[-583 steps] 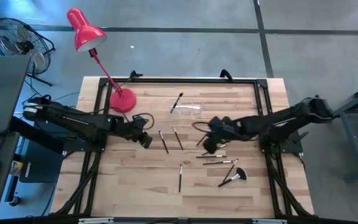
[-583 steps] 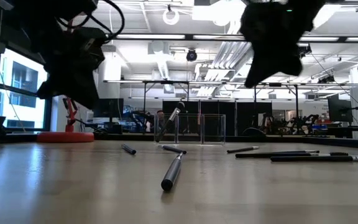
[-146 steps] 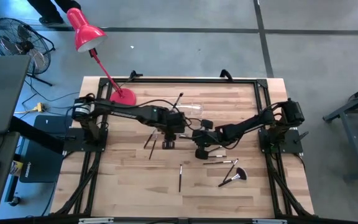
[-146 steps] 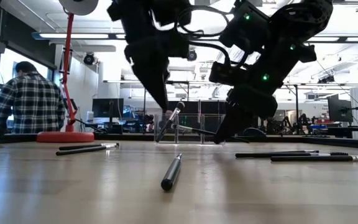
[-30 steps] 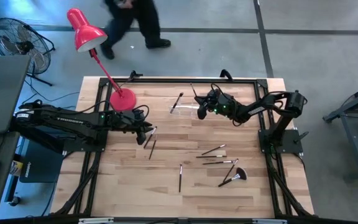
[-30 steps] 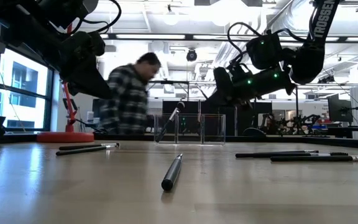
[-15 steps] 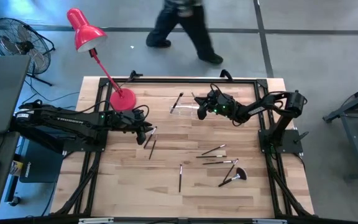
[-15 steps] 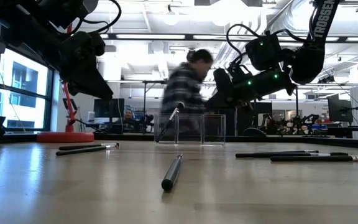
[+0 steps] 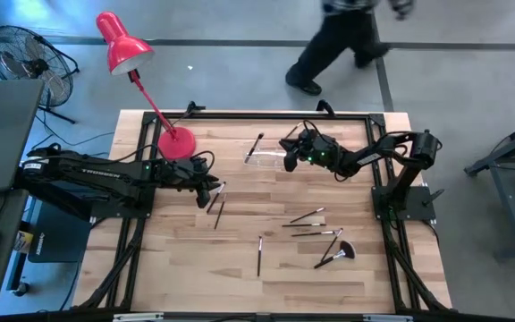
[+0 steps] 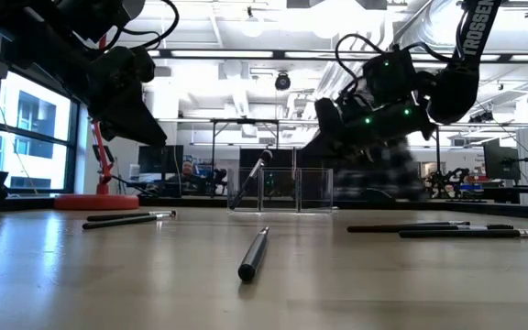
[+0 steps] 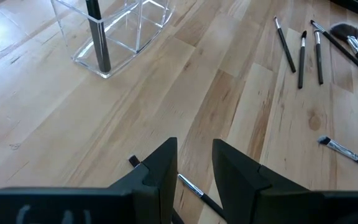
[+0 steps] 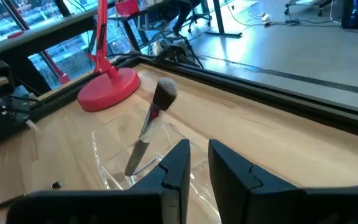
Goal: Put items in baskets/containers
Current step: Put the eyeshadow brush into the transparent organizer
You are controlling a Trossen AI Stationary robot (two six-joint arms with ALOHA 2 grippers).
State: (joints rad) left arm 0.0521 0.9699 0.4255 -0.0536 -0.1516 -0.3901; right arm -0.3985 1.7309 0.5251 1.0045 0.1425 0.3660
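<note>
High view: overhead, facing straight down, covers the whole pale wooden table [image 9: 186, 268] and surrounding floor. Low view: at tabletop height, level across the table into the room. Left wrist view: close, angled down at the boards. Right wrist view: close, near the far edge. All four share the small clear plastic holder [image 9: 269, 157] [image 10: 280, 190] [image 11: 114, 34] [image 12: 114, 155].

The tabletop [image 9: 186, 268] is pale planked wood with a soft sheen. On it the holder [image 11: 114, 28] is clear, glossy plastic. The brushes [image 11: 301, 50] have dark matt handles and bright metal ferrules. The lamp base [image 12: 109, 87] is smooth, glossy red.
</note>
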